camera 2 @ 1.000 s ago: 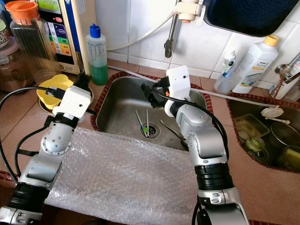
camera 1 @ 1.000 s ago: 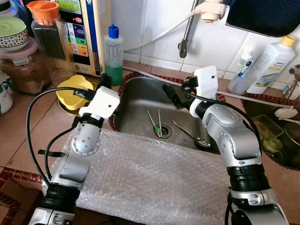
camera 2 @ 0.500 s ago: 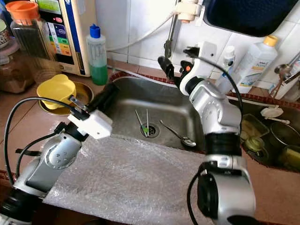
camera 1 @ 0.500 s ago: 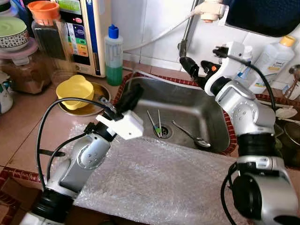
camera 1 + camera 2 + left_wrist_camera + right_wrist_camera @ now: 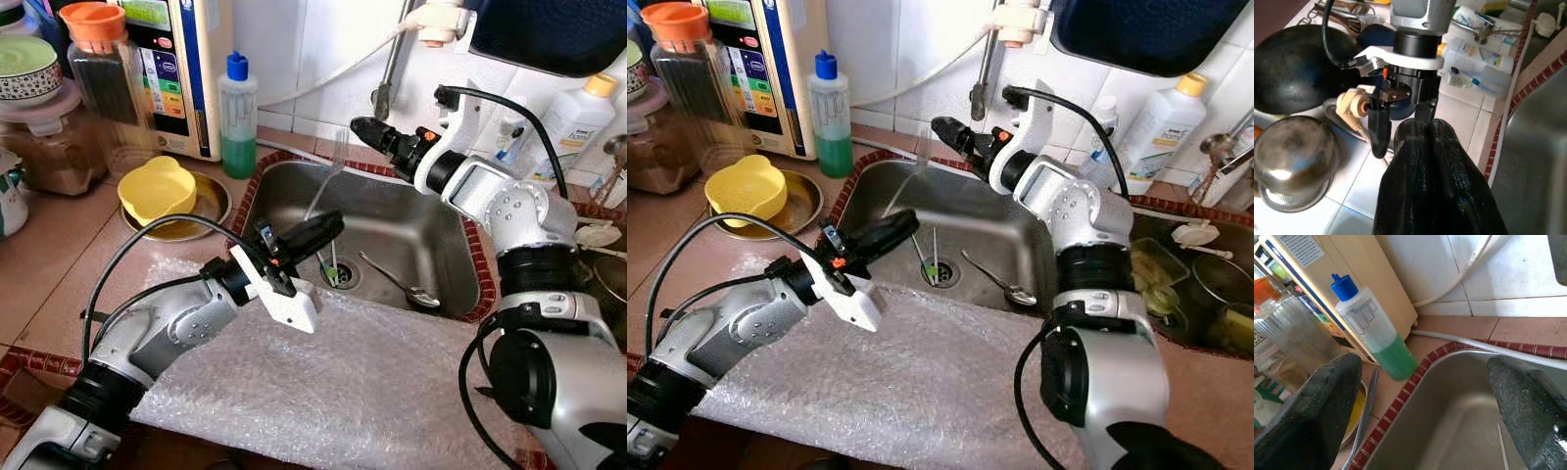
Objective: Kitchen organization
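While the left claw [image 5: 315, 233] stayed clenched over the sink [image 5: 421, 220], the released right claw [image 5: 367, 128] risked striking the tap [image 5: 389, 69].

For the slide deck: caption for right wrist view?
Open right gripper above the sink, facing the green soap bottle.

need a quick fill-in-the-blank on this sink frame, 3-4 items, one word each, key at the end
1. The spoon lies inside the ____.
2. The bottle holding green liquid has a ____ cap.
3. The left gripper has its fingers pressed ____.
4. The sheet spread on the counter before the sink is ____ wrap.

Missing words: sink; blue; shut; bubble
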Controlling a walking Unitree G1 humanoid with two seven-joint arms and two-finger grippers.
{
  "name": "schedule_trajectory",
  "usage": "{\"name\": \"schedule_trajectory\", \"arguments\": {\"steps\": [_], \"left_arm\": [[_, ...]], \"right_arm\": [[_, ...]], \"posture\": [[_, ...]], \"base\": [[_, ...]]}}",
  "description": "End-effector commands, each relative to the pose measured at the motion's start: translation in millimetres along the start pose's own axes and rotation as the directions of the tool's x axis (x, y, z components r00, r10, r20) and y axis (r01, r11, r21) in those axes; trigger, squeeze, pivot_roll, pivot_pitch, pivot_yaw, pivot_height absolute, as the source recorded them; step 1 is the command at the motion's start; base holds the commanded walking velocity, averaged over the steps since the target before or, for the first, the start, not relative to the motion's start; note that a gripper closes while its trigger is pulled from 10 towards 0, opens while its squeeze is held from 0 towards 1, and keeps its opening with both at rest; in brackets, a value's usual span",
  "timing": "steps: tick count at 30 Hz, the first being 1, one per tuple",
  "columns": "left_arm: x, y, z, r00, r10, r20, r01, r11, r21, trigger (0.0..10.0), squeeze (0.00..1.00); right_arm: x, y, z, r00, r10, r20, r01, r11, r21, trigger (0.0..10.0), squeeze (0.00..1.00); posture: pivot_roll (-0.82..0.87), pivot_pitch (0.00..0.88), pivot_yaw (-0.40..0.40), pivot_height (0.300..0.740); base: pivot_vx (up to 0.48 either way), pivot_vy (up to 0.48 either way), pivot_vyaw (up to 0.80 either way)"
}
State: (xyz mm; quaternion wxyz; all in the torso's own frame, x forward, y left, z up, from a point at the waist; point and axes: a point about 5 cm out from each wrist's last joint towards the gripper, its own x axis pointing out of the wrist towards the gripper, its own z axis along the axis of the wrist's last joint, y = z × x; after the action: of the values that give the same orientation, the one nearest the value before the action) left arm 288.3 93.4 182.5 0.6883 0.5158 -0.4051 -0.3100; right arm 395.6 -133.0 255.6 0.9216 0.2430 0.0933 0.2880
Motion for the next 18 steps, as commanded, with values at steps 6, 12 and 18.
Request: {"name": "schedule_trajectory", "arguments": {"steps": [6,12,18], "left_arm": [[9.8,-1.2,1.2,0.999,0.003,0.048,-0.004,1.0,0.016,0.0,0.0],[10.8,-2.3,1.3,0.998,0.011,0.057,-0.012,1.0,0.016,0.0,0.0],[13.6,-1.3,1.2,0.998,0.025,0.063,-0.027,0.999,0.02,0.2,0.0]], "right_arm": [[-1.0,1.9,-2.1,0.997,0.029,-0.075,-0.031,0.999,-0.015,10.0,0.0],[-0.2,2.2,-6.3,0.994,0.036,-0.099,-0.038,0.999,-0.013,10.0,0.0],[2.2,3.1,-19.3,0.989,0.049,-0.14,-0.05,0.999,-0.001,1.7,0.0]], "posture": [[0.05,0.076,-0.128,0.74],[0.05,0.075,-0.128,0.74],[0.05,0.075,-0.137,0.74]], "base": [[0.0,0.0,0.0],[0.0,0.0,0.0],[0.0,0.0,0.0]]}}
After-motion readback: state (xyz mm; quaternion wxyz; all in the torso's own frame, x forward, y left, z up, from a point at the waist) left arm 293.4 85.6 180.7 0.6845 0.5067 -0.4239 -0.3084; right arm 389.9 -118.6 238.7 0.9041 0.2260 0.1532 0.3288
